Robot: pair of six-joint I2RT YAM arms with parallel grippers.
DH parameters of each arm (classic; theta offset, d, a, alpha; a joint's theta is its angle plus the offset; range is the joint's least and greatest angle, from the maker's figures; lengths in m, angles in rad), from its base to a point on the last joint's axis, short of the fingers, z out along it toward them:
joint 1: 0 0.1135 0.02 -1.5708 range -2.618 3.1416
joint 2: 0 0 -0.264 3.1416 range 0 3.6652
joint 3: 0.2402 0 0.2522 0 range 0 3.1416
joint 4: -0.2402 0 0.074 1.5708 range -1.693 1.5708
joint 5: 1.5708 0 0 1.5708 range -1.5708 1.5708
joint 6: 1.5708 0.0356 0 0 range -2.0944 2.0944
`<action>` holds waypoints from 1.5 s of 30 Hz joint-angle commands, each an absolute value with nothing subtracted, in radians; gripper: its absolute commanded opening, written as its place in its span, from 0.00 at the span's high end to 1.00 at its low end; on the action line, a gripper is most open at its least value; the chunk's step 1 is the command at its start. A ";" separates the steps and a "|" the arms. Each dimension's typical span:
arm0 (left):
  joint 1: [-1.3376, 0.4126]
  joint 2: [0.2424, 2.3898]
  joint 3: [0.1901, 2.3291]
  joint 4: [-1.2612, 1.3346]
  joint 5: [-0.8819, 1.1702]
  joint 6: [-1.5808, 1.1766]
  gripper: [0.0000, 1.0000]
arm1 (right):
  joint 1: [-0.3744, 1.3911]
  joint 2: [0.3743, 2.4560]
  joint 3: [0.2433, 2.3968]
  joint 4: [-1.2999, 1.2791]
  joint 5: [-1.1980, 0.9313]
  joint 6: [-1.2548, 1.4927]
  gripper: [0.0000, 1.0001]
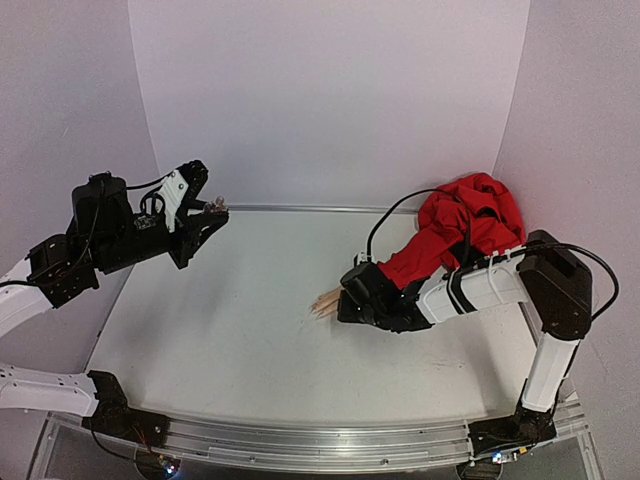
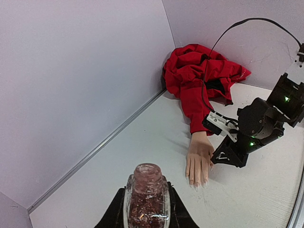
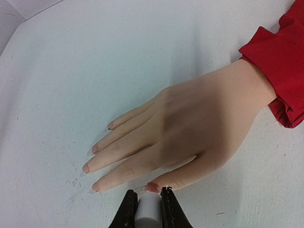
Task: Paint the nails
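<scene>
A pale peach mannequin hand (image 3: 190, 128) lies palm down on the white table, its wrist in a red sleeve (image 3: 280, 61). Its fingertip nails (image 3: 96, 148) show pinkish tints. The thumb nail (image 3: 153, 187) is wet pink. My right gripper (image 3: 149, 204) is shut on a white brush cap (image 3: 149, 213), whose tip touches that thumb nail. From above, the right gripper (image 1: 352, 300) covers most of the hand (image 1: 325, 302). My left gripper (image 2: 146, 202) is shut on an open glass bottle (image 2: 147, 190) of pink glitter polish. It is held up at the back left (image 1: 212, 208), well apart from the hand (image 2: 199, 159).
The red garment (image 1: 470, 215) is bunched in the back right corner, with a black cable (image 1: 385, 220) running over it. White walls (image 1: 330, 100) close the table at back and sides. A metal rail (image 1: 320, 445) runs along the near edge.
</scene>
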State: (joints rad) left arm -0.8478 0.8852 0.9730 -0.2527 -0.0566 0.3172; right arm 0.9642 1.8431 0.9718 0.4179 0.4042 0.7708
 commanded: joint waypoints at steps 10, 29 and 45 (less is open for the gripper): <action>-0.844 0.878 0.986 -0.227 -0.069 0.325 1.00 | 0.960 1.877 1.021 0.400 0.412 0.760 1.00; -0.844 0.874 0.986 -0.227 -0.068 0.325 1.00 | 0.959 1.894 1.028 0.413 0.373 0.759 1.00; -0.844 0.873 0.984 -0.227 -0.064 0.323 1.00 | 0.960 1.878 1.010 0.436 0.358 0.762 1.00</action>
State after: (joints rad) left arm -0.8478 0.8852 0.9730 -0.2527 -0.0566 0.3172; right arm 0.9642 1.8854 0.9955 0.4236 0.3538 0.7635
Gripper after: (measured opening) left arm 0.218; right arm 0.149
